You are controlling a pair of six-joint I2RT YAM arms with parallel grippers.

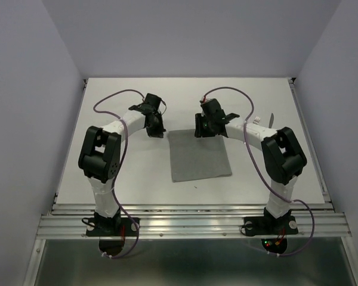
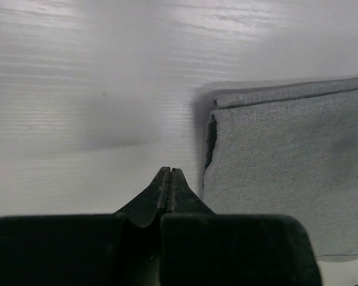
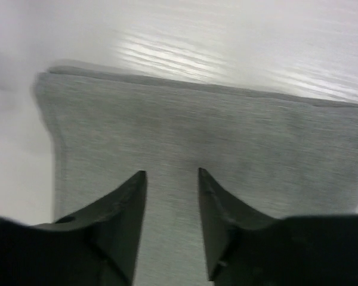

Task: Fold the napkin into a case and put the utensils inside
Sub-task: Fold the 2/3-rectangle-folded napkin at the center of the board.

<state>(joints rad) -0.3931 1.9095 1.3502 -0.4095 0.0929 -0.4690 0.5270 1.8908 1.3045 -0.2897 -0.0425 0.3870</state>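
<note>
The napkin point(image 1: 200, 155) lies flat in the middle of the table point(image 1: 137, 173), with layered edges at its far left corner. The right gripper point(image 3: 172, 174) hangs over its far edge, jaws partly apart and empty. The left gripper point(image 2: 169, 171) sits just beside that corner, jaws pressed together. Slim shapes far right may be the utensils point(image 1: 271, 121).

left hand point(image 2: 169, 174): fingers pressed together, empty | napkin point(image 2: 286, 173): folded, layered edge just right of fingertips | table point(image 2: 77, 89): white

From the top, the utensils point(image 1: 272, 121) are too small for me to tell apart. The napkin point(image 2: 286, 179) runs off the left wrist view's right edge.
</note>
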